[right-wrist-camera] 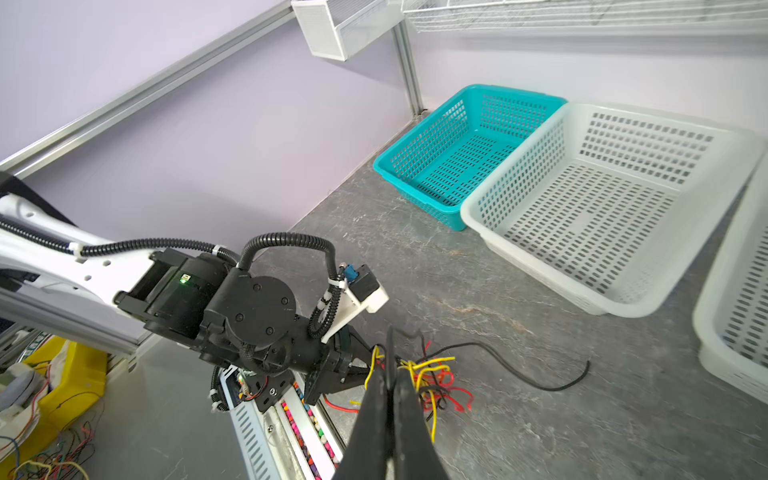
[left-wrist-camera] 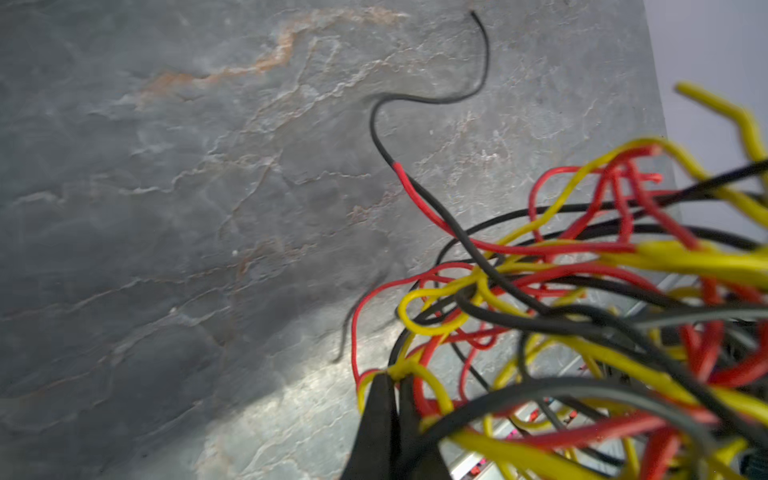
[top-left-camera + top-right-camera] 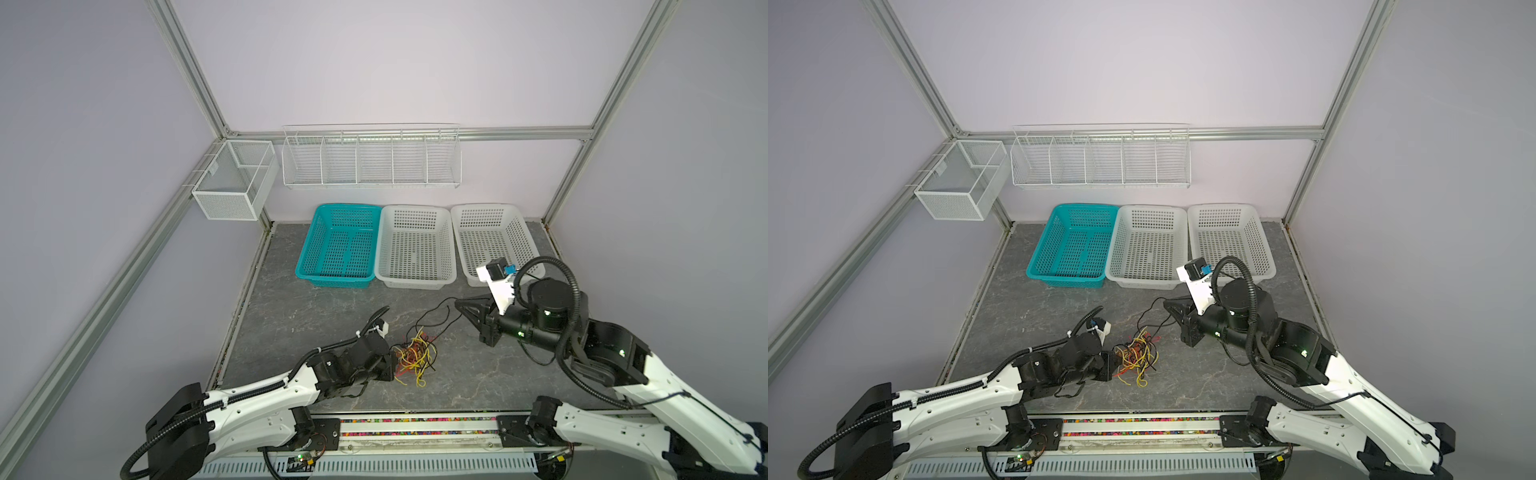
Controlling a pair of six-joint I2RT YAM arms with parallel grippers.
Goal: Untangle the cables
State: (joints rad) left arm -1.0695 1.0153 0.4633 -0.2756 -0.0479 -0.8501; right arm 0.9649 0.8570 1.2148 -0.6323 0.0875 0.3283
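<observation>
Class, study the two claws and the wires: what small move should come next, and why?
Probably the right claw should draw its black cable slowly away from the cable tangle. The left claw is shut on a yellow strand, anchoring the tangle, and the black cable runs slack between them.

Plain lilac walls [image 3: 395, 62] stand around me, framed by silver aluminium posts [image 3: 189, 70]. I work over a dark grey stone-patterned tabletop [image 3: 316, 307]. On the back wall hangs a white wire rack with dividers [image 3: 374, 160], and on the left wall a white mesh box [image 3: 226, 205]. Below them sit a teal slotted plastic basket [image 3: 332, 277] and two white slotted plastic baskets [image 3: 415, 281] in a row. The light seems even, perhaps from overhead.
</observation>
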